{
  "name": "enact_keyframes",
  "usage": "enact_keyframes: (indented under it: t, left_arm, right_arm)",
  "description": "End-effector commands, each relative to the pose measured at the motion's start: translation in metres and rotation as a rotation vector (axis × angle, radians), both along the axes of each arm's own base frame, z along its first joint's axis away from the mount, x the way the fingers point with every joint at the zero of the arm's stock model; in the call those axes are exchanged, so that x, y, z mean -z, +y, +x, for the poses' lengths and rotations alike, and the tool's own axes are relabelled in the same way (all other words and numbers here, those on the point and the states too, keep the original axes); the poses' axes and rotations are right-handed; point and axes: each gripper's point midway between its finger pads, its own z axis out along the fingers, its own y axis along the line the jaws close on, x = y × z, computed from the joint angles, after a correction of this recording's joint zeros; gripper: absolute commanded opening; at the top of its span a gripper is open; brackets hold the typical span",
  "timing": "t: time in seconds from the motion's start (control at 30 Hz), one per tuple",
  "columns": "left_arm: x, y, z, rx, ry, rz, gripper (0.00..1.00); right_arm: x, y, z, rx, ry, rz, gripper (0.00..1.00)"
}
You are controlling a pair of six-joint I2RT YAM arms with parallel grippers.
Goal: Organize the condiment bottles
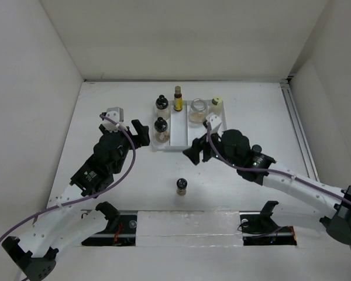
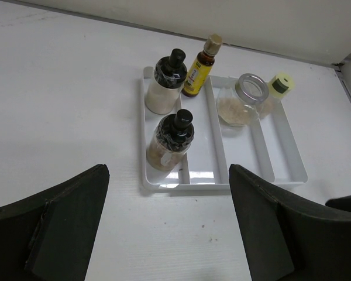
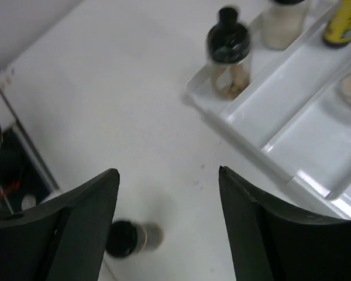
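A white divided tray (image 1: 180, 133) holds two black-capped round jars (image 1: 161, 103) (image 1: 160, 129), a slim yellow-amber bottle (image 1: 178, 98), a wide clear glass jar (image 1: 197, 110) with beige contents and a small bottle with a yellow-green cap (image 1: 216, 104). A small dark bottle (image 1: 181, 186) stands alone on the table in front of the tray. My left gripper (image 1: 138, 133) is open and empty just left of the tray's near corner. My right gripper (image 1: 195, 152) is open and empty at the tray's front edge, above and beyond the lone bottle (image 3: 131, 237), which sits by its left finger.
The left wrist view shows the tray's near rim (image 2: 222, 186), the near jar (image 2: 171, 140), the far jar (image 2: 165, 88), the amber bottle (image 2: 200, 73) and the glass jar (image 2: 241, 100). White walls enclose the table. Two black recesses lie along the near edge.
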Motion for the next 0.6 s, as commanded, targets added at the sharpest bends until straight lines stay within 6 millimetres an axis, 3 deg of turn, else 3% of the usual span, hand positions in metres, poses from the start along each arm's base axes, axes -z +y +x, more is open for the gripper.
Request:
enact_keyframes:
  t: [0.0,0.17,0.37,0.57]
  left_arm:
    - [-0.023,0.002,0.0,-0.002,-0.056,-0.032,0.79]
    - [-0.021,0.001,0.001,-0.002,-0.049,-0.026,0.79]
    - [-0.021,0.001,0.001,-0.002,-0.049,-0.026,0.79]
    - [-0.021,0.001,0.001,-0.002,-0.049,-0.026,0.79]
  right_arm:
    - [0.024,-0.002,-0.055,-0.139,0.058,-0.114,0.77]
    - [0.058,0.023,-0.118,-0.293,0.136,-0.254,0.88]
    - [0.105,0.037,-0.118,-0.278,0.196,-0.404,0.9]
    - [0.111,0.044,-0.113,-0.249,0.183,-0.4,0.9]
